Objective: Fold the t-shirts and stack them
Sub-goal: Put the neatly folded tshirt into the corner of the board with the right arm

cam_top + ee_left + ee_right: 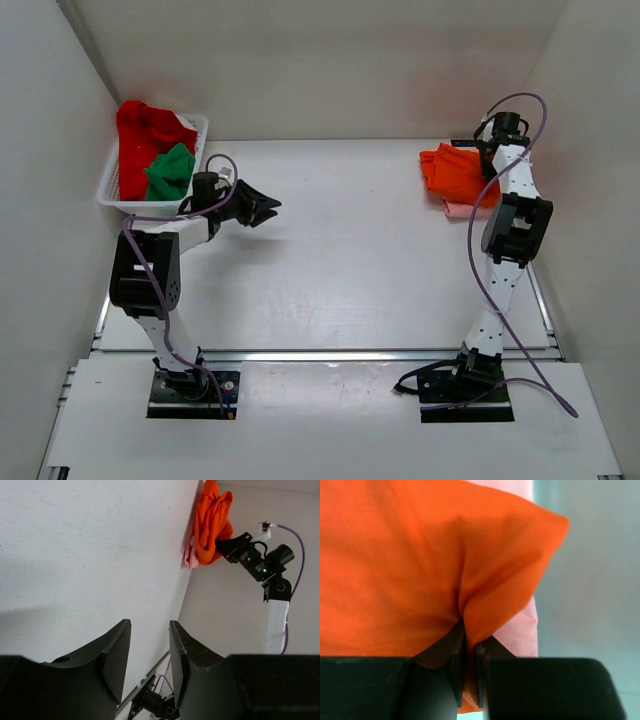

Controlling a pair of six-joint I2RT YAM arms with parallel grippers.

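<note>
The bright orange t-shirt (458,174) lies bunched at the table's far right on top of the pale salmon pink t-shirt (462,208). My right gripper (482,152) is shut on a fold of the orange t-shirt (420,560); the pink t-shirt (520,630) shows beneath. The red t-shirt (140,135) and the green t-shirt (170,172) sit crumpled in the white basket (112,190) at far left. My left gripper (268,207) is open and empty, just right of the basket above the table. In the left wrist view the orange t-shirt (212,522) shows far off.
White walls close in the table on the left, back and right. The right arm's purple cable (485,270) loops down beside the arm. A metal rail (330,354) runs along the table's near edge.
</note>
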